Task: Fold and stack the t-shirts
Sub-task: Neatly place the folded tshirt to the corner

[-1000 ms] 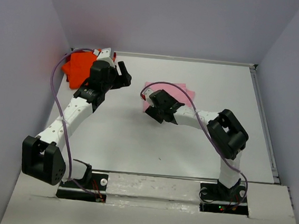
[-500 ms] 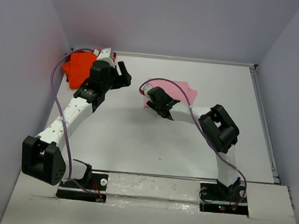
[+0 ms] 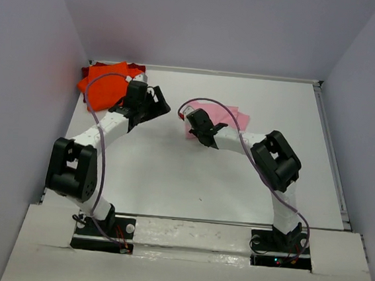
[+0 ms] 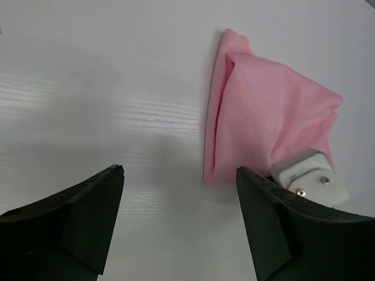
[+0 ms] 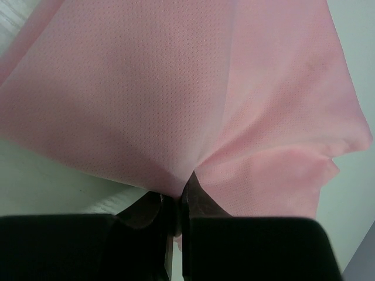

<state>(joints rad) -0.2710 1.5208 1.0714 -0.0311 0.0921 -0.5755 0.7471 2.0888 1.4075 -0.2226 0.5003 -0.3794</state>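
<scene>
- The right tool (image 5: pixel 177 202) has its jaws pressed together on the near edge of the pink t-shirt (image 5: pixel 176 88). The cloth is pinched into a small pucker right at the fingertips.
- The pink t-shirt (image 3: pixel 237 119) lies on the white desk (image 3: pixel 170 179), towards the back and a little right of centre. It is bunched and loosely folded rather than spread flat.
- From the left wrist view the pink t-shirt (image 4: pixel 263 123) shows a long folded edge on its left side. A white housing (image 4: pixel 310 178) on the right arm sits at its lower corner.
- The left tool (image 4: pixel 179 175) has its jaws wide apart with nothing between them, only bare desk. It hangs just left of the pink t-shirt without touching it.
- The orange t-shirt (image 3: pixel 103 82) is folded in the far left corner of the desk, behind the left arm and well apart from the pink one.
- A sliver of darker red cloth (image 3: pixel 137 67) shows at the back edge of the orange t-shirt. I cannot tell how it lies.
</scene>
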